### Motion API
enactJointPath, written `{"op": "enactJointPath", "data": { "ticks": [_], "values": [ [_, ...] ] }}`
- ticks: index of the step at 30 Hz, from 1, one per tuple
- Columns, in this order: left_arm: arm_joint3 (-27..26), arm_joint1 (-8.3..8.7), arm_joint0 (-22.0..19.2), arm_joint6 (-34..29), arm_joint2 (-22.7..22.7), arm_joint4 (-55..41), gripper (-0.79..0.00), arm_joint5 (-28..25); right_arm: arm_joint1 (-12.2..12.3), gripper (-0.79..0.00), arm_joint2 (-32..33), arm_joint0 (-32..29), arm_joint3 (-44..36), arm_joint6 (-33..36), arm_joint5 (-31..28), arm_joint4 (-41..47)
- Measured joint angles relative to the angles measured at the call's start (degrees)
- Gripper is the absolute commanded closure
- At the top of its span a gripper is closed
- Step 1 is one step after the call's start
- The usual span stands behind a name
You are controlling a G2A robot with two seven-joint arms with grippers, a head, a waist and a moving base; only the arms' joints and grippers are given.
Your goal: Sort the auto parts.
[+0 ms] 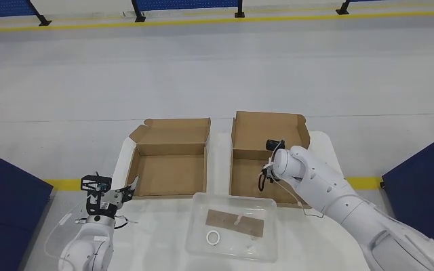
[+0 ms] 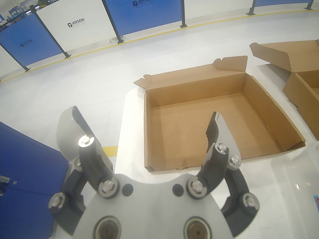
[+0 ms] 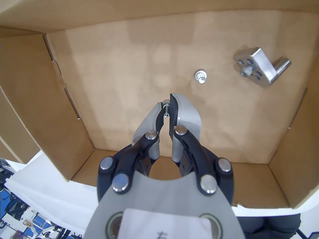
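My right gripper [image 3: 166, 104] hangs over the right cardboard box [image 3: 32, 83], shut on a small metal bolt [image 3: 166, 110] held between its fingertips. On that box's floor lie another small bolt [image 3: 200, 76] and a grey metal bracket [image 3: 260, 67]. In the top view the right arm's wrist [image 1: 281, 164] is above the right box [image 1: 268, 129]. My left gripper [image 2: 144, 123] stands open and holds nothing, near the front left corner of the empty left box [image 2: 199, 123]; in the top view the left gripper [image 1: 129, 186] is beside the left box [image 1: 169, 166].
A clear plastic tray [image 1: 234, 227] sits at the table's front with a white ring [image 1: 213, 237], a cardboard piece [image 1: 234, 222] and small pale parts in it. The white table [image 1: 156, 223] ends close to the left gripper. Blue barriers [image 2: 139, 3] stand on the floor beyond.
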Motion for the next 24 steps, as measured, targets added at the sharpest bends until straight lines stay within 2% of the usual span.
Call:
{"op": "enactJointPath", "data": {
  "ticks": [6,17,22,24],
  "values": [
    [0.0,0.00,0.0,0.0,0.0,0.0,-0.785,0.0,-0.7,-0.003,-0.1,0.1,0.9,0.1,0.5,-1.1],
    [0.0,0.00,0.0,0.0,0.0,0.0,-0.785,0.0,-1.5,-0.157,0.8,-0.1,1.7,0.8,0.1,-2.4],
    [0.0,0.00,0.0,0.0,0.0,0.0,-0.785,0.0,-1.6,-0.197,1.6,-0.4,1.2,1.3,0.0,-2.9],
    [0.0,0.00,0.0,0.0,0.0,0.0,-0.785,0.0,-1.5,-0.265,1.9,-0.5,0.8,1.5,0.1,-3.2]
  ]
}}
